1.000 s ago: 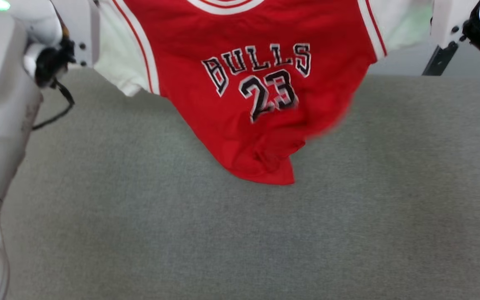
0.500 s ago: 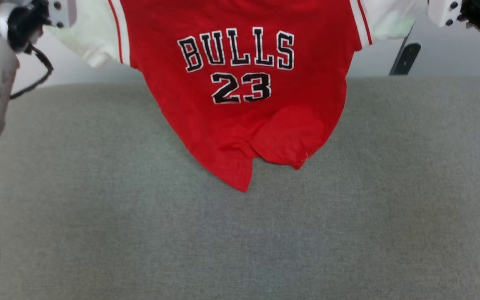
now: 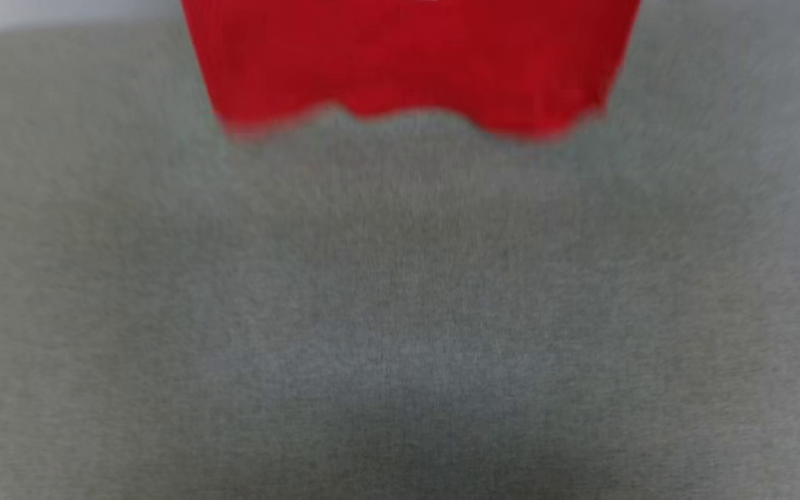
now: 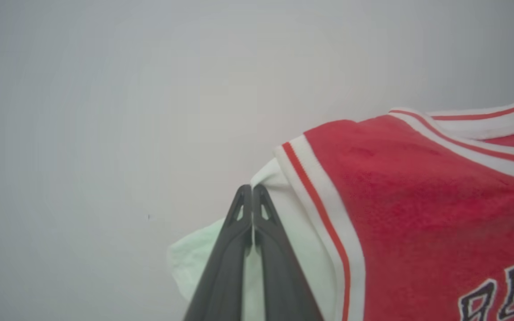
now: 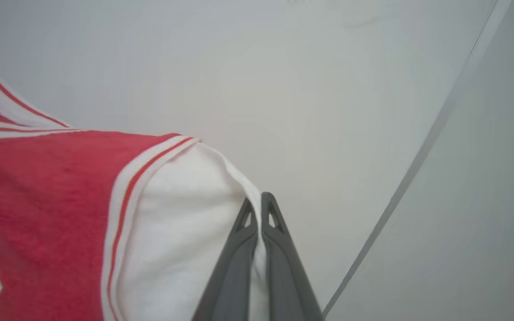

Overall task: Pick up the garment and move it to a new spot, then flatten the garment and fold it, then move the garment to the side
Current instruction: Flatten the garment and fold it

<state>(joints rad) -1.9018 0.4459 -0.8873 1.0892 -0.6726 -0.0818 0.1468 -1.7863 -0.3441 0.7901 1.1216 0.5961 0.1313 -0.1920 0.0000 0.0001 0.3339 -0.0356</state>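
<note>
The garment (image 3: 407,62), a red shirt with white sleeves, hangs in the air above the grey cloth-covered surface (image 3: 400,312). In the blurred head view its red lower hem shows at the top middle. My left gripper (image 4: 252,191) is shut on the edge of one white sleeve (image 4: 283,232), beside the red-and-white striped trim. My right gripper (image 5: 257,200) is shut on the edge of the other white sleeve (image 5: 185,223). Black-and-white lettering (image 4: 502,294) shows on the red front. The shirt is stretched between the two grippers.
Behind the shirt in both wrist views stands a plain pale wall (image 4: 150,111). A thin grey line (image 5: 417,169) slants across the wall at the right of the right wrist view.
The shirt has gone up and out of the top of the head view; its lettering and both arms have left that view. Its crumpled hem now hangs spread wide and straighter. The picture is now blurred.
</note>
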